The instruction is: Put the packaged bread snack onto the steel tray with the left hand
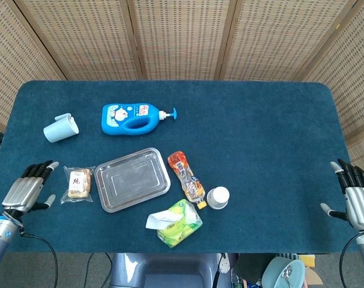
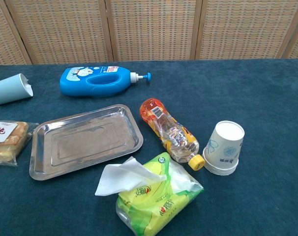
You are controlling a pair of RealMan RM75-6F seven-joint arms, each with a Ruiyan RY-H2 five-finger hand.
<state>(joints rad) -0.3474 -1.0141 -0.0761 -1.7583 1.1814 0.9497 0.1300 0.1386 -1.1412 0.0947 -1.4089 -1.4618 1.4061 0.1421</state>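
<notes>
The packaged bread snack (image 1: 78, 183) (image 2: 8, 140) lies flat on the blue cloth, just left of the empty steel tray (image 1: 132, 179) (image 2: 85, 140). My left hand (image 1: 30, 189) hovers over the table's left edge, fingers apart and holding nothing, a short gap left of the snack. My right hand (image 1: 356, 198) hangs off the table's right edge, open and empty. Neither hand shows in the chest view.
A blue pump bottle (image 1: 134, 117) lies behind the tray and a pale blue cup (image 1: 60, 128) lies at the back left. An orange drink bottle (image 1: 186, 178), stacked paper cups (image 1: 218, 197) and a green wipes pack (image 1: 176, 222) sit right of and in front of the tray.
</notes>
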